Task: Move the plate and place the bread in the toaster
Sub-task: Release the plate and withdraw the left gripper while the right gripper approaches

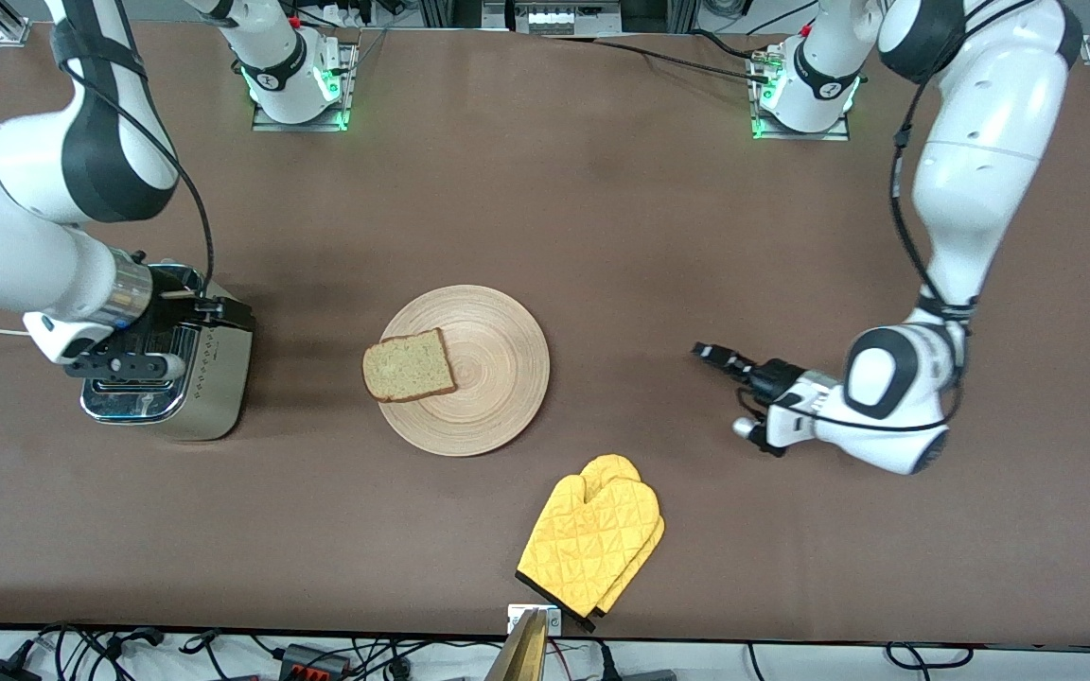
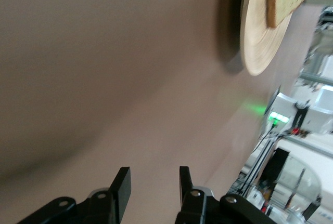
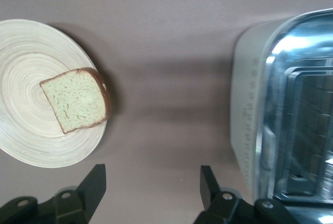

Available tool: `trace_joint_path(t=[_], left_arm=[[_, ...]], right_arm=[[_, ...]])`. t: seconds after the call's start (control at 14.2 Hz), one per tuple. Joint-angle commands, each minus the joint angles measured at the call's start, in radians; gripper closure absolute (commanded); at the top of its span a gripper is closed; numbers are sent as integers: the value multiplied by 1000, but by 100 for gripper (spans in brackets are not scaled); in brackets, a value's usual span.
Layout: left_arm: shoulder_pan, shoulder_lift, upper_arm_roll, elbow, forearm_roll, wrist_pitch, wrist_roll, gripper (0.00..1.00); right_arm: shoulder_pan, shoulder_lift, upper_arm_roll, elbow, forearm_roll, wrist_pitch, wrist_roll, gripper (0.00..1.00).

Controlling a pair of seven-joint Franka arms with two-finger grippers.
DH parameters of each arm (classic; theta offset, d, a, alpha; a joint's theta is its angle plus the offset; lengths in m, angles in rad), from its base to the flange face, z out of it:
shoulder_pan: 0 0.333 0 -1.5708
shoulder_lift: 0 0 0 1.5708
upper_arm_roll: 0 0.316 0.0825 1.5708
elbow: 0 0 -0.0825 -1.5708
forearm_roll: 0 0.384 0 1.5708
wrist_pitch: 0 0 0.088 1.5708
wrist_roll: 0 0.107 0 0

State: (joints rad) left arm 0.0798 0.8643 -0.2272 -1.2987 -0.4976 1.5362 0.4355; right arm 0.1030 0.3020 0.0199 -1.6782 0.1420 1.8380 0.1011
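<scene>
Front view: round light-tan wooden plate [image 1: 465,370], ring-grained, at frame centre on the brown table [image 1: 602,208]; square speckled brown-crusted bread slice [image 1: 409,365] overhangs its rim toward the boxy cream-and-chrome toaster [image 1: 171,378] at mid-left. Quilted yellow oven mitt [image 1: 592,542] lower centre.

Left wrist view: left hand [image 2: 154,182] released, empty, low over the bare table.

Right wrist view: right hand [image 3: 152,183] released, empty, between plate and toaster. Risk, as judged — the smooth plate slides when nudged, tipping the overhanging bread off.
</scene>
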Motion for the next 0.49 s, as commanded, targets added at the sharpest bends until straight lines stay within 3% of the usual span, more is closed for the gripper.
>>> trace_joint_path(t=[0.0,0.21,0.28,0.42], left_arm=[[84,-48,-3,68,185,-137,-4,48],[132,-126,-3,127,390,-211,-3,38],[135,-164,-1,125,459,-214,-3,29],[161,-235,-1,124,549,-220,11,0]], right_arm=[[37,66,2,6,57,50,26,21],[46,138,3,6,209,88,19,22],[56,159,3,5,212,113,11,22],[63,209,3,0,217,170,2,22]])
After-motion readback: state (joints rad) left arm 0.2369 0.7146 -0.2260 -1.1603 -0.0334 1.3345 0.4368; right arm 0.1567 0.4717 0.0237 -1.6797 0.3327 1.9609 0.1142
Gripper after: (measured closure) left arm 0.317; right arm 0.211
